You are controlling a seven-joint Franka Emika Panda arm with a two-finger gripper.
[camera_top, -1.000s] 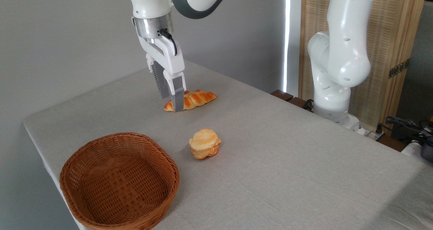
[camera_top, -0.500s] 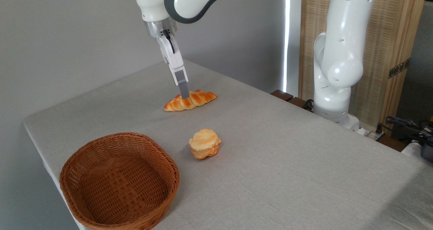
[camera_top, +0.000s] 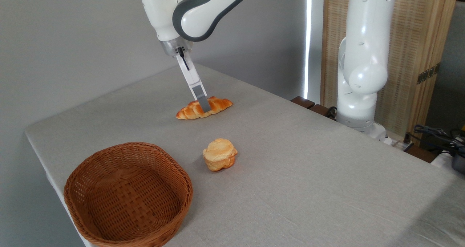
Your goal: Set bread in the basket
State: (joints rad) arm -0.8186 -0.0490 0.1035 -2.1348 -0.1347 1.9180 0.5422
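The bread (camera_top: 189, 111), a glossy golden-orange braided loaf, lies on the grey table near its far edge. My gripper (camera_top: 206, 109) comes down on the loaf's middle, turned edge-on to the camera. One grey finger (camera_top: 202, 98) shows in front of the loaf; the other is hidden behind it, so the gap between them cannot be seen. The loaf rests on the table. The basket (camera_top: 128, 145), woven reddish-brown wicker, stands empty at the near left corner, well away from the gripper.
A short round pale-topped bun (camera_top: 220, 154) sits between the loaf and the basket, just right of the basket. The arm's white base (camera_top: 358, 105) stands at the table's far right edge, with cables (camera_top: 436, 132) beyond. The table's left edge runs close by the basket.
The gripper has turned from broadside to edge-on and shifted right from the loaf's left end to its middle, then dropped lower. The loaf, bun and basket have not moved.
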